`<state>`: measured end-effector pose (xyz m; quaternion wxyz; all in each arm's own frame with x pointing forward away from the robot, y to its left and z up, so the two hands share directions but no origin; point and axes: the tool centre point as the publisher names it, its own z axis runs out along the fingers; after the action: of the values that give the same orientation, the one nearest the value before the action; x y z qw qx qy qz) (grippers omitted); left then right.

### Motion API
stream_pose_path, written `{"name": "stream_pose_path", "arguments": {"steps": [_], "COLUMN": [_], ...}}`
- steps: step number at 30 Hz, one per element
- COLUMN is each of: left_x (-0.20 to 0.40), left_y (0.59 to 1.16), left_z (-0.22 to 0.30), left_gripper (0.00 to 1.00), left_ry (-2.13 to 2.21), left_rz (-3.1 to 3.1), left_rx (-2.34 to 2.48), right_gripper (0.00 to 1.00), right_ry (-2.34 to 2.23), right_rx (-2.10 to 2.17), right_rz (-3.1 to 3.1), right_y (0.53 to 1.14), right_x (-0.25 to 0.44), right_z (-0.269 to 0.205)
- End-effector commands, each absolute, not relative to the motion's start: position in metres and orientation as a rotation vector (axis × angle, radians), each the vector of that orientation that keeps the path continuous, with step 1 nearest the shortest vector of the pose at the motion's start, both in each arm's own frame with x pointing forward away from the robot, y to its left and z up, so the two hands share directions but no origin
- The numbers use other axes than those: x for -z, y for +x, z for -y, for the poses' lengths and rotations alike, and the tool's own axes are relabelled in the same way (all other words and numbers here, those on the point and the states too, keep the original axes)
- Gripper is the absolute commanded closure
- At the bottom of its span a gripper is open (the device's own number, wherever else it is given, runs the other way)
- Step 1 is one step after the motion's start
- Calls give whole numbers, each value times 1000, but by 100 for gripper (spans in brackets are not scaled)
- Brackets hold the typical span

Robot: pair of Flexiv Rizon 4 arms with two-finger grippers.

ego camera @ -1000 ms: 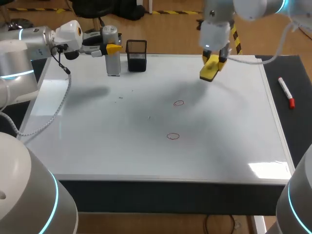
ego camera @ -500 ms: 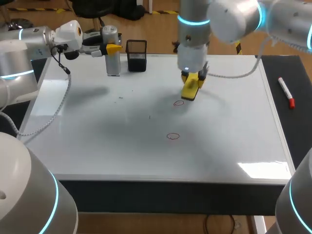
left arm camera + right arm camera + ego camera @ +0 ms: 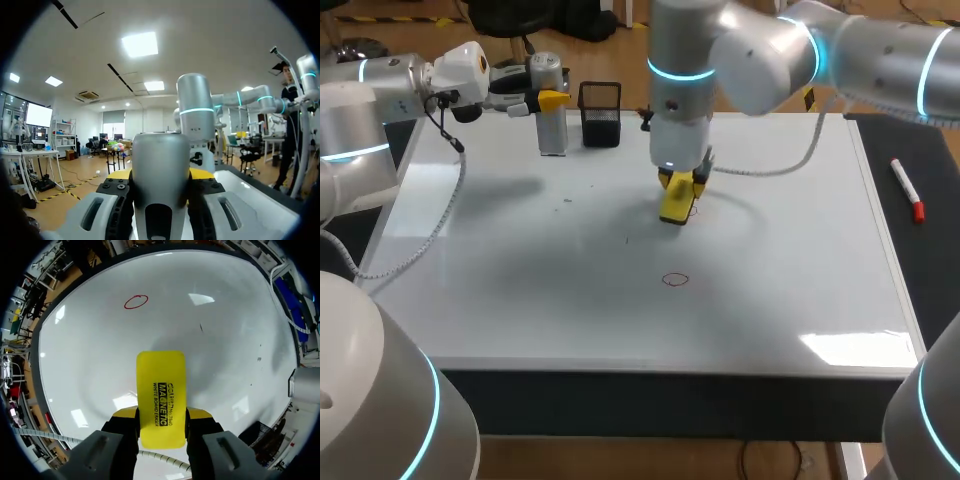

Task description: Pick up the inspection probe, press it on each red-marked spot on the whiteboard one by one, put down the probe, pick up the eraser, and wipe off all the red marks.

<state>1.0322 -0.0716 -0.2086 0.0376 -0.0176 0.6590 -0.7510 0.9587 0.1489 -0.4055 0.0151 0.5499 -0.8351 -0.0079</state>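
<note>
My right gripper (image 3: 678,186) is shut on a yellow eraser (image 3: 676,203), held flat low over the middle of the whiteboard (image 3: 800,260). In the right wrist view the eraser (image 3: 161,395) sits between the fingers of the gripper (image 3: 161,416), and a red ring (image 3: 136,301) lies ahead of it. That ring (image 3: 675,280) shows nearer the front edge in the head view. At the back left my left gripper (image 3: 546,100) is shut on the silver inspection probe (image 3: 552,125), which stands upright. The left wrist view shows the probe (image 3: 160,170) filling the left gripper (image 3: 161,176).
A black mesh pen holder (image 3: 601,113) stands just right of the probe at the board's back edge. A red-capped marker (image 3: 906,189) lies on the dark mat right of the board. A cable (image 3: 430,225) from my left arm hangs over the board's left side.
My right arm has carried the eraser from the back right leftward and down onto the upper red ring's place, which it now covers. The left arm and the probe have not moved.
</note>
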Motion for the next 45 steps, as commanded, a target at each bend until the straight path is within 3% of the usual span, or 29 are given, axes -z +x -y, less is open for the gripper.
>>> {"name": "stream_pose_path", "arguments": {"steps": [1,15,45], "left_x": [207,207,207], "left_y": [1031,1031,1031], "left_z": [72,72,72], "left_gripper": [100,100,100], "left_ry": [-58,-58,-58], "left_rz": [-2020,-2020,-2020], "left_rx": [2299,2299,2299], "right_gripper": [100,100,100], "right_ry": [1716,1687,1560], "right_rx": [38,101,56], "right_rz": [2606,2600,2581], "right_y": [955,950,944], "right_x": [409,428,440], "right_z": [-153,-150,-89]}}
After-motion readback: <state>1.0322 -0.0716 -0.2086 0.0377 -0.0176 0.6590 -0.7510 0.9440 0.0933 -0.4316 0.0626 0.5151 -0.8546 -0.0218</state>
